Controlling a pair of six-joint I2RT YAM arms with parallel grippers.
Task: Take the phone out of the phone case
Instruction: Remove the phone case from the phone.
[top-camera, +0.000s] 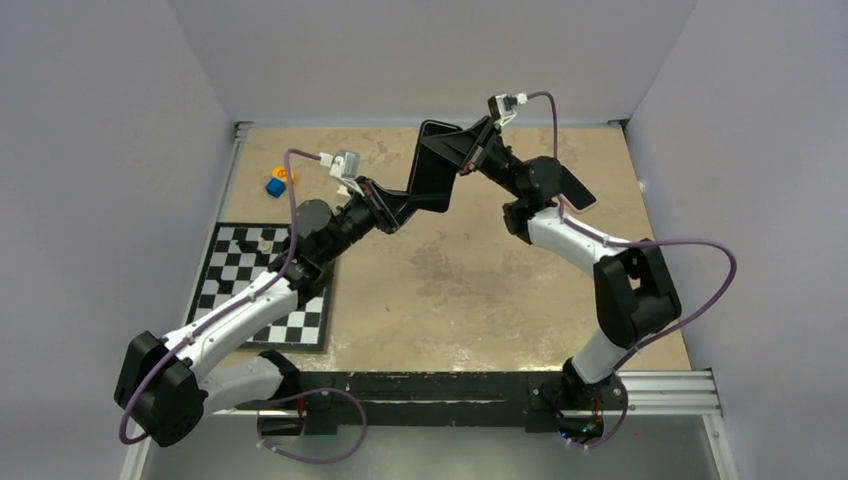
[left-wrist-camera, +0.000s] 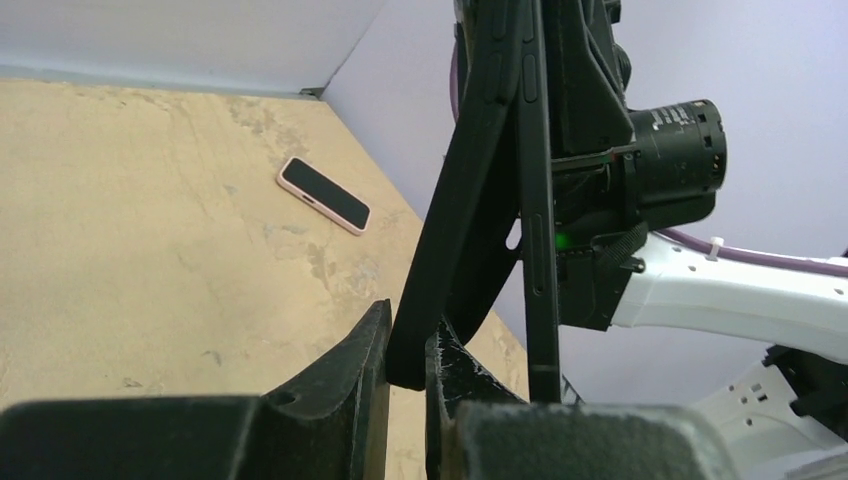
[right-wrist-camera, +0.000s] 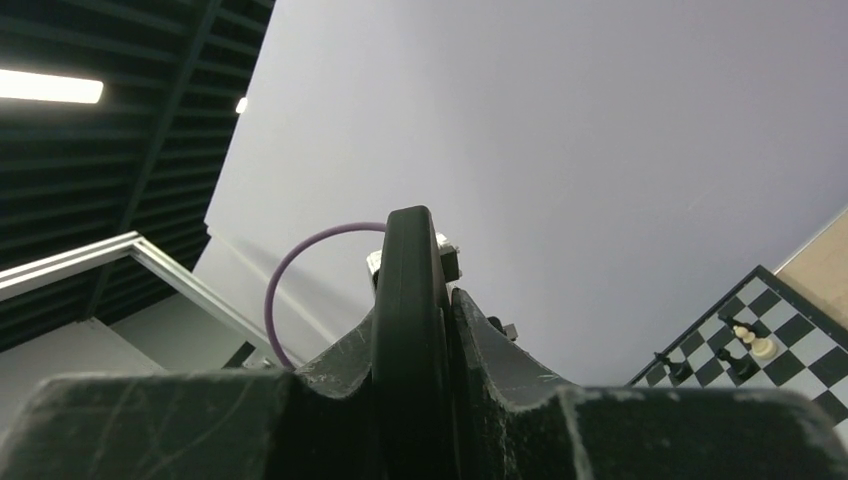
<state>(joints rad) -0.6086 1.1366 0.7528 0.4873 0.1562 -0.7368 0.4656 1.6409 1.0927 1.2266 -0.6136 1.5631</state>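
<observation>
Step in hand: peeling. Left gripper (left-wrist-camera: 405, 372) clamps the phone case (left-wrist-camera: 460, 200) edge; right gripper (right-wrist-camera: 415, 335) clamps the phone (left-wrist-camera: 537, 250), both aloft near the far edge of the table (top-camera: 450, 290). Next: draw the 2 grippers apart, grips firm.

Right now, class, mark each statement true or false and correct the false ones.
1. The black phone case is held off the table. True.
2. The left gripper is open and empty. False: it is shut on the case's edge.
3. A pink phone lies on the table. True.
4. The chessboard lies beside the right arm. False: it lies by the left arm.
5. The black phone lies flat on the table. False: the right gripper holds it up.
</observation>
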